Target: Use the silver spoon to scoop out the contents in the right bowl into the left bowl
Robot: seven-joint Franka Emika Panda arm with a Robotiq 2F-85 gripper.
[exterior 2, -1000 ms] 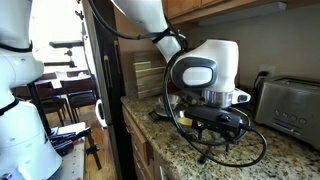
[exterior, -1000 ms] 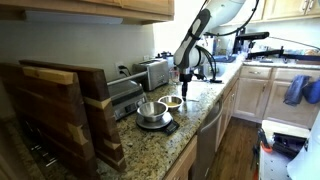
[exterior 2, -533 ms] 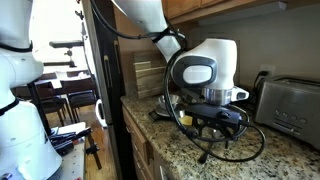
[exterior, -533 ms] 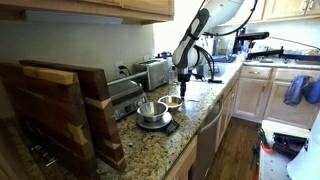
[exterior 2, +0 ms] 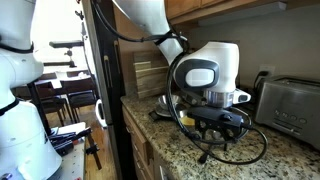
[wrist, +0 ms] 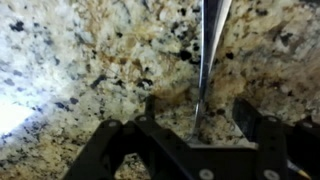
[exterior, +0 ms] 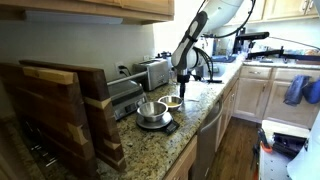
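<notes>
In the wrist view the silver spoon (wrist: 207,60) lies on the speckled granite, its thin handle running up out of the picture. My gripper (wrist: 198,120) is open, low over the counter, with one dark finger on each side of the handle and not touching it. In an exterior view the gripper (exterior: 185,88) hangs just beyond the right bowl (exterior: 171,102), which is small and shallow with a tan inside. The left bowl (exterior: 149,109), larger and shiny, stands on a dark scale. The contents are too small to make out. The gripper (exterior 2: 215,126) also shows close up in an exterior view.
A silver toaster (exterior: 153,72) stands behind the bowls and also shows in an exterior view (exterior 2: 290,105). Wooden cutting boards (exterior: 60,110) lean at the near end. Black cables (exterior 2: 235,150) hang from the arm above the counter. The counter edge (exterior: 205,115) drops to cabinets.
The arm has shifted only slightly over the counter. The jaws are closing around the spoon handle.
</notes>
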